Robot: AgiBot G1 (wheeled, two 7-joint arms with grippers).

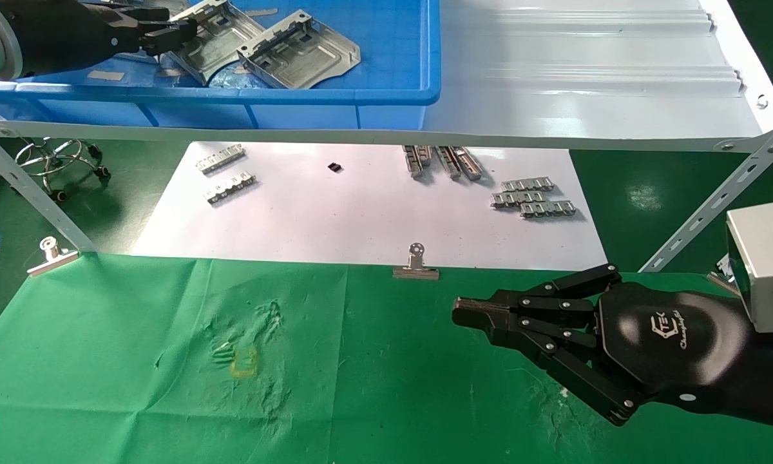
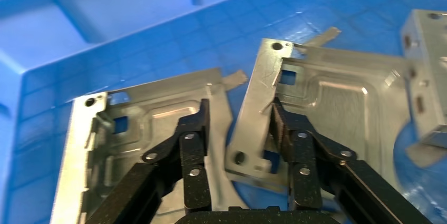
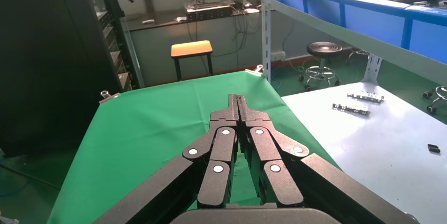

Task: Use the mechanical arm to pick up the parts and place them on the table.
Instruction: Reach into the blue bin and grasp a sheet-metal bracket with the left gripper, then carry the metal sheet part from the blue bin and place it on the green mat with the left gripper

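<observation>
Nearest us, the right gripper (image 1: 473,314) hovers over the green table (image 1: 135,386), fingers pressed together. Our left gripper (image 2: 238,124) reaches into the blue bin (image 1: 386,96), fingers spread across two parts (image 2: 327,97): one finger over each plate.

Shiny stamped-metal parts (image 2: 337,103) in a grid-textured blue plastic bin (image 1: 386,64) — wrinkled green cloth table (image 1: 135,386).

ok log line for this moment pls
left gripper: open, over parts in blue bin | right gripper: shut, idle over table
</observation>
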